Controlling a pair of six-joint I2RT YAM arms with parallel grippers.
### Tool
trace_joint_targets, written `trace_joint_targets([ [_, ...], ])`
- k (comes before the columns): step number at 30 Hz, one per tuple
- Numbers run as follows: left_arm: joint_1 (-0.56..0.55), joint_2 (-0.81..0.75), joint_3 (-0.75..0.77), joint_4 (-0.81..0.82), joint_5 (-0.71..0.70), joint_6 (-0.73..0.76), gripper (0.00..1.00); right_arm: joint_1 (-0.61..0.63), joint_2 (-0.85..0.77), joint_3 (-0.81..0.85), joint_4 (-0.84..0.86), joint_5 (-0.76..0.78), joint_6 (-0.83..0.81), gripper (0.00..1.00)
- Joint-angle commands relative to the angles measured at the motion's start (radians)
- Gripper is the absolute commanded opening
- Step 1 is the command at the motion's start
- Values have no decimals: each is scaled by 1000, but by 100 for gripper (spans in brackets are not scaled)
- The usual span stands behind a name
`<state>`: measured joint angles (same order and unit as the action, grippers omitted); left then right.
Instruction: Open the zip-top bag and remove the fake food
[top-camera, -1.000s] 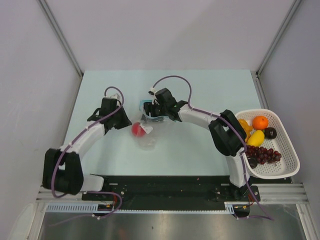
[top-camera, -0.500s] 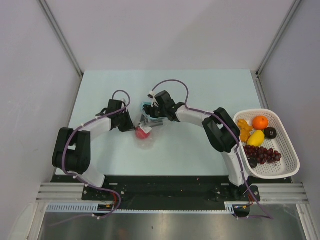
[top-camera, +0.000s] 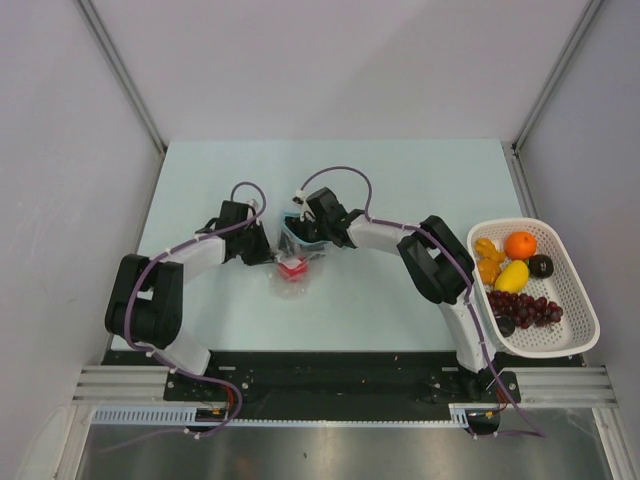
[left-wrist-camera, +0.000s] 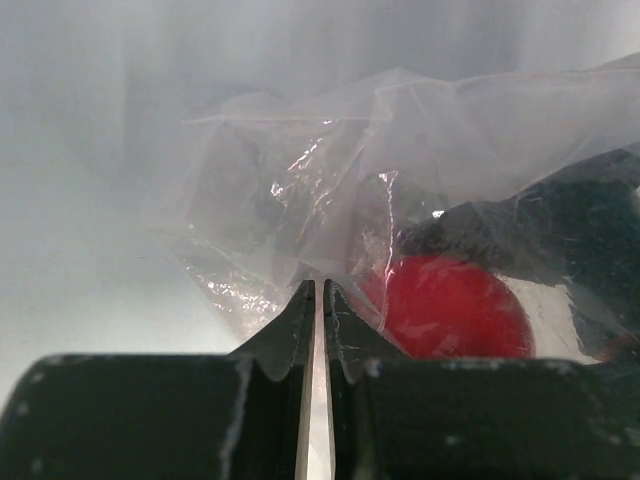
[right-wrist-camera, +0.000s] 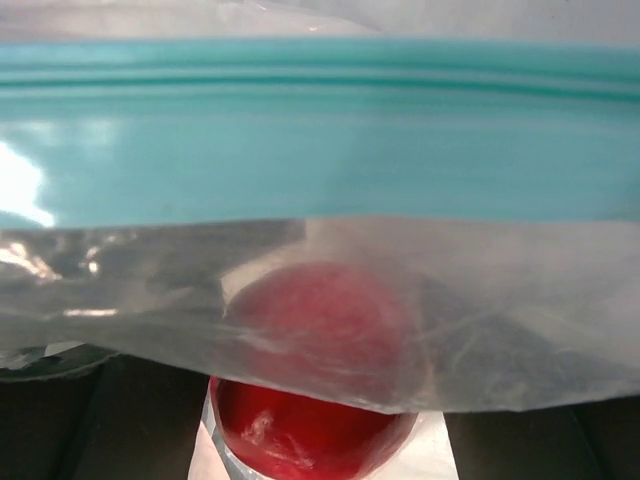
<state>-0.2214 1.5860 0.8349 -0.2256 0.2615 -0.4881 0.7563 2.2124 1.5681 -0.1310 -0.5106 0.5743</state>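
one zip-top bag (top-camera: 290, 286) holding one red ball (top-camera: 292, 266); one basket (top-camera: 580, 300) carrying one orange ball (top-camera: 520, 244), one yellow oblong (top-camera: 512, 276).

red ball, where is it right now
In the top view, the red ball sits inside the zip-top bag near the middle of the table, with the left gripper at its left and the right gripper just beyond it.

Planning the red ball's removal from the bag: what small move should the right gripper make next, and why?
Probably close the right gripper on the red ball: its jaws stand open with the ball between them, below the teal zip strip, while the left gripper appears to pinch the zip-top bag's film, anchoring it. Film drapes the ball's top, so go gently.
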Motion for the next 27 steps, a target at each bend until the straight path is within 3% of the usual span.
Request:
trace_joint_targets([
  [1, -7, -40, 15, 2, 19, 32, 11, 9, 0, -8, -18, 6, 12, 80],
  [3, -6, -69, 23, -12, 4, 45, 13, -3, -16, -8, -24, 12, 30, 75],
  [7, -3, -124, 41, -69, -13, 75, 21, -18, -65, 7, -53, 41, 19, 49],
  [13, 2, -265, 46, -90, 34, 85, 50, -29, -105, 102, -201, 142, -49, 29],
  [24, 5, -373, 27, -60, 71, -32, 63, -31, -177, 210, -415, 331, -86, 26],
  [27, 14, -415, -3, 10, 171, -44, 65, -28, -178, 237, -481, 400, -119, 25],
])
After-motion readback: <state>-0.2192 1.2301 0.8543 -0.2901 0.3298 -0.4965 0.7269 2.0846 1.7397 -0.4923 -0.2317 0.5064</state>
